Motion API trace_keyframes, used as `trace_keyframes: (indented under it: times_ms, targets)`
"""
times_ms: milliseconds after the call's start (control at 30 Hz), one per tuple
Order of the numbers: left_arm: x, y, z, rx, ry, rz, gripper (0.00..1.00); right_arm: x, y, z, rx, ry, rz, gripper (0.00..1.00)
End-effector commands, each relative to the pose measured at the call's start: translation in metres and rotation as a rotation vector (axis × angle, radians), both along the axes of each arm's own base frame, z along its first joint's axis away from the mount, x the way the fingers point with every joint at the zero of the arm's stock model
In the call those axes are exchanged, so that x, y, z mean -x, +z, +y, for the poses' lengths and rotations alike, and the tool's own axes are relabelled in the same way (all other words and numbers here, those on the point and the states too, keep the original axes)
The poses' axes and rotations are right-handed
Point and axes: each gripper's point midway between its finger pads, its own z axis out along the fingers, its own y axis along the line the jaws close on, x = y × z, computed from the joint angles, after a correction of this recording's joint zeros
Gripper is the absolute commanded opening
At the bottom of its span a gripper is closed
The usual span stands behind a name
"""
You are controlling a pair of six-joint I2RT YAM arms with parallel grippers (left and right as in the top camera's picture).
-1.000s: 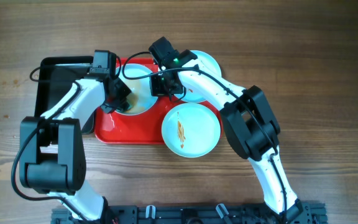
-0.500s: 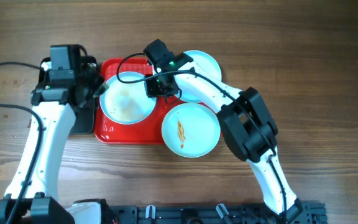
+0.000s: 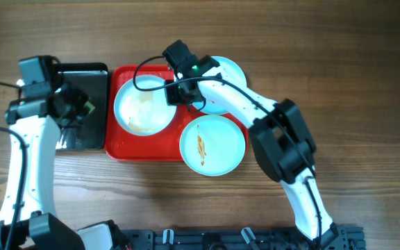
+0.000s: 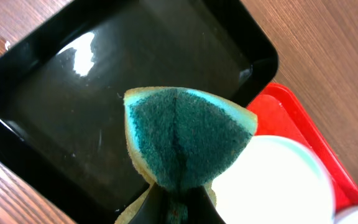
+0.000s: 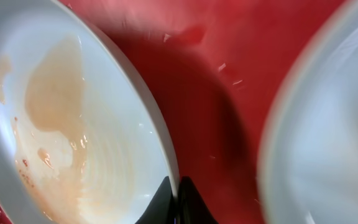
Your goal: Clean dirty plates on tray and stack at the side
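Note:
Three pale aqua-white plates lie on or over the red tray [image 3: 127, 151]. The left plate [image 3: 143, 105] carries a thin wet brown film [image 5: 55, 99]. My right gripper [image 3: 175, 94] is shut on that plate's right rim [image 5: 166, 155]. The front plate [image 3: 213, 144] has an orange smear at centre and overhangs the tray's front edge. The back right plate [image 3: 222, 75] sits partly under my right arm. My left gripper [image 3: 80, 105] is shut on a folded green-and-yellow sponge [image 4: 182, 140] and holds it over the black tray [image 3: 85, 111].
The glossy black tray [image 4: 92, 93] lies left of the red tray, touching its edge. Bare wooden table [image 3: 353, 83] surrounds both trays. A cable runs from my left arm off the left edge.
My left gripper has pulled the sponge off the left plate and moved left, over the black tray. The plate shows a smeared wet film. My right gripper has stayed on the plate's rim.

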Motion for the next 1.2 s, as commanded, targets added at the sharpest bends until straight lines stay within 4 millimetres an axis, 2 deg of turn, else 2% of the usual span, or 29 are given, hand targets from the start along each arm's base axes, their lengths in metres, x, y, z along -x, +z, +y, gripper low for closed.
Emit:
trace_keyframes:
  times_ms: [0,67,100,200,267,367,600,700,833,900,1167]
  targets:
    - [0.007,0.000,0.015,0.099,-0.001,-0.020,0.04,-0.029,0.102,-0.024,0.057,-0.051,-0.307,0.04]
    - [0.013,-0.001,0.028,0.107,0.039,-0.017,0.04,-0.039,0.127,-0.041,0.188,-0.068,-0.456,0.04]
    - [0.014,-0.001,0.030,0.108,0.045,-0.014,0.04,-0.041,0.132,-0.044,0.255,-0.053,-0.511,0.04]
    - [0.015,-0.002,0.029,0.110,0.045,-0.010,0.04,-0.038,0.146,-0.048,0.443,-0.027,-0.645,0.04]
    - [0.015,-0.002,0.029,0.112,0.045,-0.010,0.04,-0.032,0.158,-0.041,0.527,-0.001,-0.726,0.04]
    - [0.016,-0.002,0.028,0.115,0.044,-0.007,0.04,-0.023,0.163,-0.025,0.537,0.044,-0.767,0.04]
    - [0.015,-0.002,0.027,0.114,0.042,-0.008,0.04,-0.027,0.180,-0.013,0.569,0.053,-0.872,0.04]
    - [0.015,-0.002,0.025,0.117,0.039,-0.008,0.04,-0.022,0.188,0.002,0.587,0.125,-0.922,0.04]
    - [0.015,-0.002,0.026,0.116,0.040,-0.007,0.04,-0.023,0.230,0.009,0.747,0.121,-1.099,0.04]
    - [0.014,-0.002,0.026,0.117,0.040,-0.008,0.04,-0.018,0.242,0.011,0.788,0.090,-1.140,0.04]
    - [0.014,-0.002,0.025,0.119,0.038,-0.009,0.04,-0.014,0.243,0.012,0.757,0.037,-1.145,0.04]
